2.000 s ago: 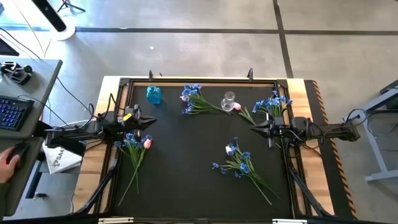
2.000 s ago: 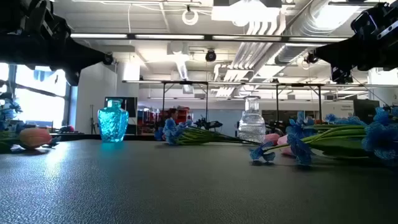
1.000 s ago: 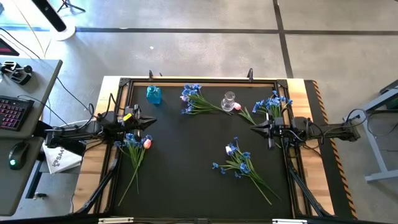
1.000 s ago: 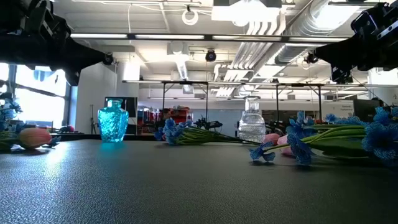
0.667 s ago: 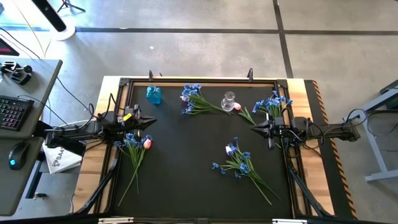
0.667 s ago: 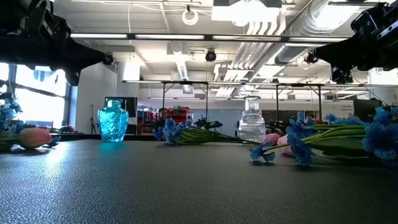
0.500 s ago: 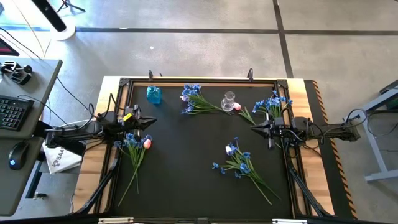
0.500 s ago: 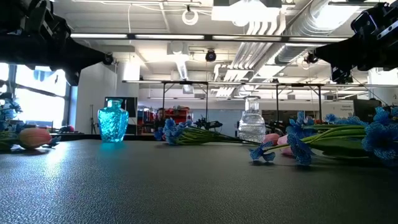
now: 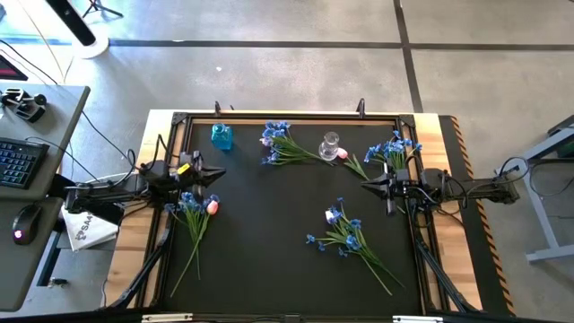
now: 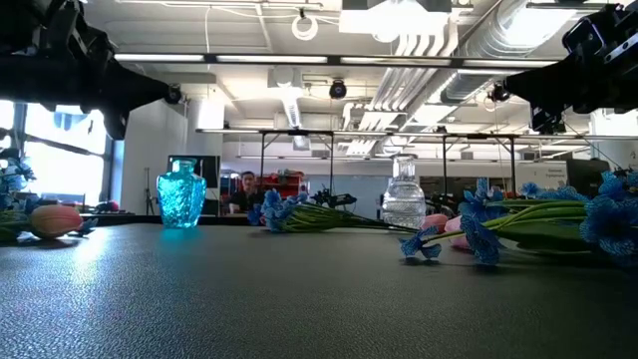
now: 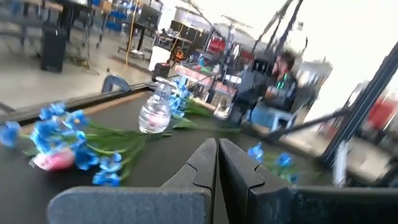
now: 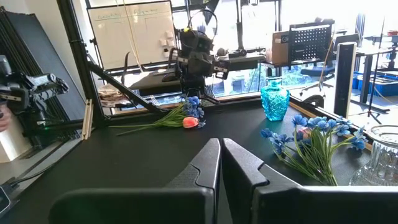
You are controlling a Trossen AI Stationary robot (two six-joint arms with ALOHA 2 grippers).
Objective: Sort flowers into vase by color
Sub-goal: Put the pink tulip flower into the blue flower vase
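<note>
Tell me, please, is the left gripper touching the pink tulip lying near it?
Apart. The high view shows the left gripper stopping short of the pink tulip, with bare black mat between them; its fingers are shut on nothing.

Blue blossoms [image 9: 344, 231], pink tulip [image 9: 213, 206], turquoise vase [image 9: 221, 136], black table [image 9: 269, 242]

High view: straight down over the whole table [image 9: 287, 269].
Low view: at tabletop height, facing the room.
Shared: blue vase [image 9: 221, 136] [image 10: 181, 194], clear vase [image 9: 330, 144] [image 10: 403, 197].

No text can be read for certain: the white card [image 9: 82, 230] beside the table [image 9: 296, 251] and the whiteboard [image 12: 130, 25] carry illegible marks.
</note>
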